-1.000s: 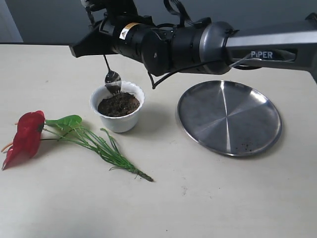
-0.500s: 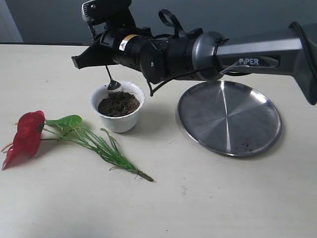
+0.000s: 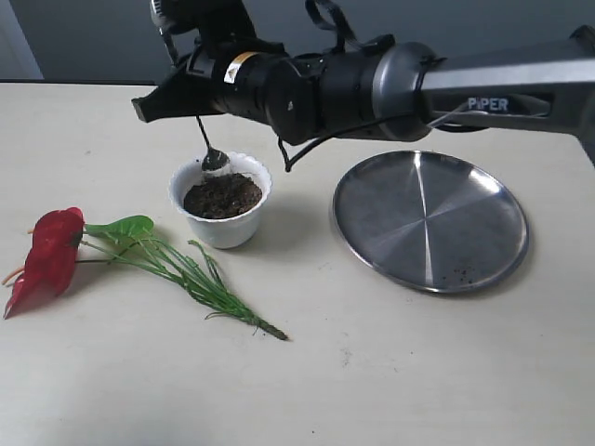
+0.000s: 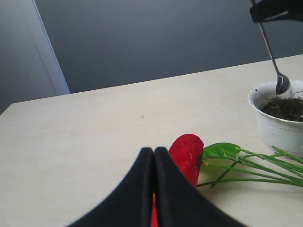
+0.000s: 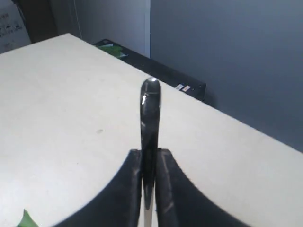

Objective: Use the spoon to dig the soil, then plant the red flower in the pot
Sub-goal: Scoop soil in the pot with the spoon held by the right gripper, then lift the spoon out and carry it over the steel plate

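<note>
The white scalloped pot (image 3: 223, 228) stands left of centre, filled with dark soil (image 3: 221, 195). My right gripper (image 3: 186, 104) reaches across above it, shut on the thin handle of the silver spoon (image 3: 215, 160). The spoon's bowl hangs at the pot's far rim, right at the soil's edge. The right wrist view shows the spoon handle (image 5: 150, 109) clamped between the right gripper (image 5: 150, 153) jaws. The red flower (image 3: 51, 255) lies flat on the table, left of the pot. My left gripper (image 4: 154, 151) is shut and empty just short of the red flower (image 4: 188, 152); the pot (image 4: 274, 130) and spoon (image 4: 282, 84) show beyond.
A large round steel plate (image 3: 430, 221) lies right of the pot with a few soil crumbs near its front edge. The flower's green leaf (image 3: 121, 228) and long stems (image 3: 204, 286) stretch from the bloom toward the table's front centre.
The spoon bowl has tipped and dropped from just above the pot to its far rim at the soil. The right arm shifted slightly. Flower, pot and plate are unmoved.
</note>
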You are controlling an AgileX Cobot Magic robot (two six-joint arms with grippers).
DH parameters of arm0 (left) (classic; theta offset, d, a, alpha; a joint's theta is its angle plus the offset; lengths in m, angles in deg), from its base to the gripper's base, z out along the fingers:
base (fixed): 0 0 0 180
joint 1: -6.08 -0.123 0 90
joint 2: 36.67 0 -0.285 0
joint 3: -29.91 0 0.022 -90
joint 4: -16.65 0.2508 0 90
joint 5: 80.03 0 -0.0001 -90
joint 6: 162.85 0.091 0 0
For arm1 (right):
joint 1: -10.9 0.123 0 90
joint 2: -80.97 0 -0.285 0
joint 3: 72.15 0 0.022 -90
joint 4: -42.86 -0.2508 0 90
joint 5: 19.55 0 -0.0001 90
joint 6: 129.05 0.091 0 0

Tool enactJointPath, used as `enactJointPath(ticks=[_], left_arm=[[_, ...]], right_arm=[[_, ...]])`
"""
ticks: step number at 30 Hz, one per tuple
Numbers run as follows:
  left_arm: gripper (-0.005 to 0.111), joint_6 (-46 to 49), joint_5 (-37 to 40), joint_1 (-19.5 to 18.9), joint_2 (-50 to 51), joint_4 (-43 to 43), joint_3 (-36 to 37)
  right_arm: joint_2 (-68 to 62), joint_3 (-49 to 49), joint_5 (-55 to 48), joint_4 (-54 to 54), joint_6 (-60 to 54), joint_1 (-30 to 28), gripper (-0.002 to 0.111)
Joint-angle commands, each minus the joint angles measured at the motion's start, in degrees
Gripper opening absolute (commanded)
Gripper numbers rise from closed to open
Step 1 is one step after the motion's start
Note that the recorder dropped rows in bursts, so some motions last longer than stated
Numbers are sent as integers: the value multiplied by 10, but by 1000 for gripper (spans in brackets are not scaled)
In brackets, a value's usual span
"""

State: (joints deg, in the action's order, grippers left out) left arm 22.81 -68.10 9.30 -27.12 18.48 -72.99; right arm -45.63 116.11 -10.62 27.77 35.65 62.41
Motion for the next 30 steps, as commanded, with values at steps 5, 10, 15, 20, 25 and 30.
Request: enactJointPath(ticks=[5,10,15,20,25,30], left_arm=[[0,-1,-4,-2,-4,-1,1],[0,-1,-4,-2,-4,-1,1],[0,-1,-4,-2,-4,-1,1],[0,-1,-4,-2,-4,-1,1],[0,-1,-4,-2,-4,-1,1],[0,-1,-4,-2,-4,-1,1]], right_arm=[[-3,-1,20,3,1,-1,-1],[36,-1,29,3,1,-1,-1],[62,-1,29,3,1,-1,-1],[77,-1,21,3,1,-1,-1],[99,-1,-30,3,1,-2,-1],[128,0,-131,7,1,-20,-1]])
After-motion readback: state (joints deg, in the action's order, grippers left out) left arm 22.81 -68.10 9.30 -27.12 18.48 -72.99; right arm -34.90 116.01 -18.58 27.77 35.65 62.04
